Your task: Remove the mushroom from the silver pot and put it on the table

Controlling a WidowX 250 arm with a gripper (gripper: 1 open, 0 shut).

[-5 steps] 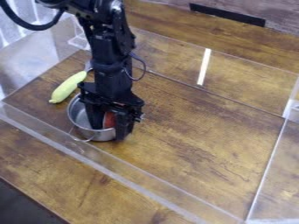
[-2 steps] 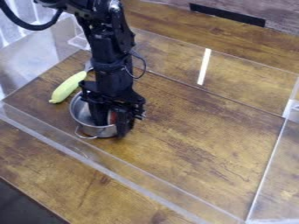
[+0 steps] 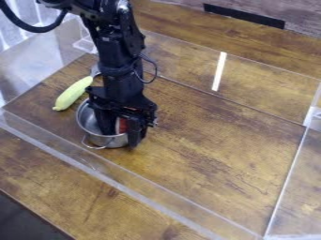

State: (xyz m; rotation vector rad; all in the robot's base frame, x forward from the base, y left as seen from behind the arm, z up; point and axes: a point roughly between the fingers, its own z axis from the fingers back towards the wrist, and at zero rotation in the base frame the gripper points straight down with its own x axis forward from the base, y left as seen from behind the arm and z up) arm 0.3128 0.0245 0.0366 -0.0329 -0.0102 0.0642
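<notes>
The silver pot (image 3: 86, 127) stands on the table (image 3: 213, 141) at the left, its loop handle toward the front. My gripper (image 3: 124, 128) reaches straight down into the pot's right side. A patch of red-brown, the mushroom (image 3: 122, 121), shows between the black fingers (image 3: 137, 129), which are closed in against it. The mushroom's stem and the pot's inside are mostly hidden by the gripper. The mushroom still sits within the pot's rim.
A yellow-green corn cob (image 3: 73, 92) lies on the table just behind and left of the pot. Clear acrylic walls (image 3: 150, 192) run along the front, the left and the right edges. Bare wood stretches to the right of the pot.
The fingers are about as close around the mushroom as a second ago. The arm has stayed over the pot at almost the same height.
</notes>
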